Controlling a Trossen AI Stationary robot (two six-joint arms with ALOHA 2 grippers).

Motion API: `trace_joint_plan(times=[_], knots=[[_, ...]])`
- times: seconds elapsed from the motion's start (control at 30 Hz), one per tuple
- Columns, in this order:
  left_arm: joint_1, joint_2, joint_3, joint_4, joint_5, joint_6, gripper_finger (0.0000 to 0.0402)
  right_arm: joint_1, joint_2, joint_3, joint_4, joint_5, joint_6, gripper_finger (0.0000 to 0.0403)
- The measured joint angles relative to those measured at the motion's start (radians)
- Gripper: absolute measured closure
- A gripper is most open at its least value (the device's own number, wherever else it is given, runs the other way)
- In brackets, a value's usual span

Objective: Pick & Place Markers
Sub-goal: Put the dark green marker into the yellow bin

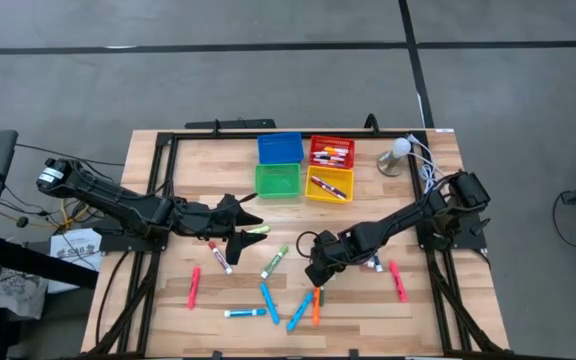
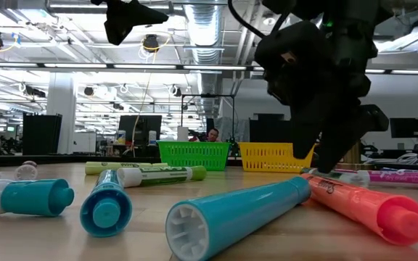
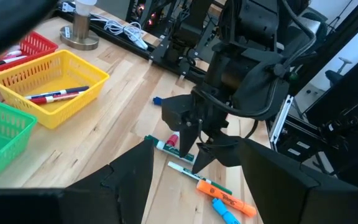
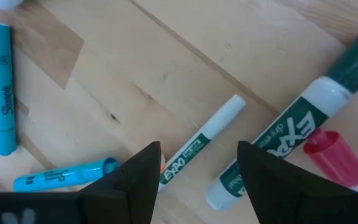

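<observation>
Right tool (image 1: 317,277) hangs low with its fingers spread and empty, straddling a thin green marker (image 4: 207,138) so it can pinch it, well short of the yellow bin (image 1: 329,185).

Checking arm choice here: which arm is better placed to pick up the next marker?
Right, likely. Its claw hangs open just above the thin green-capped marker; the left claw hovers open higher, farther off.
</observation>
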State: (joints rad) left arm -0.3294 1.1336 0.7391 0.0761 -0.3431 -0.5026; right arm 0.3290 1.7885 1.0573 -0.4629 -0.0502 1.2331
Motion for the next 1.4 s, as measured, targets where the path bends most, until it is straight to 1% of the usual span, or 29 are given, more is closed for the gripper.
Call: trace_joint_plan(times=[0.27,0.53,1.0,1.17,1.4], knots=[[0.000,0.000,0.000,0.000,0.000,0.000,0.0166,0.000,0.000,0.000,0.000,-0.003,0.016,0.0207],[0.000,0.000,0.000,0.000,0.000,0.009,0.0166,0.018,0.000,0.000,0.001,-0.005,0.034,0.0206],[0.000,0.000,0.000,0.000,0.000,0.027,0.0166,0.018,0.000,0.000,-0.087,-0.004,0.032,0.0221],[0.000,0.000,0.000,0.000,0.000,0.027,0.0166,0.027,0.000,0.000,-0.086,-0.004,0.035,0.0224],[0.000,0.001,0.000,0.000,0.000,0.034,0.0166,0.065,0.071,0.005,-0.057,-0.051,0.075,0.0233]])
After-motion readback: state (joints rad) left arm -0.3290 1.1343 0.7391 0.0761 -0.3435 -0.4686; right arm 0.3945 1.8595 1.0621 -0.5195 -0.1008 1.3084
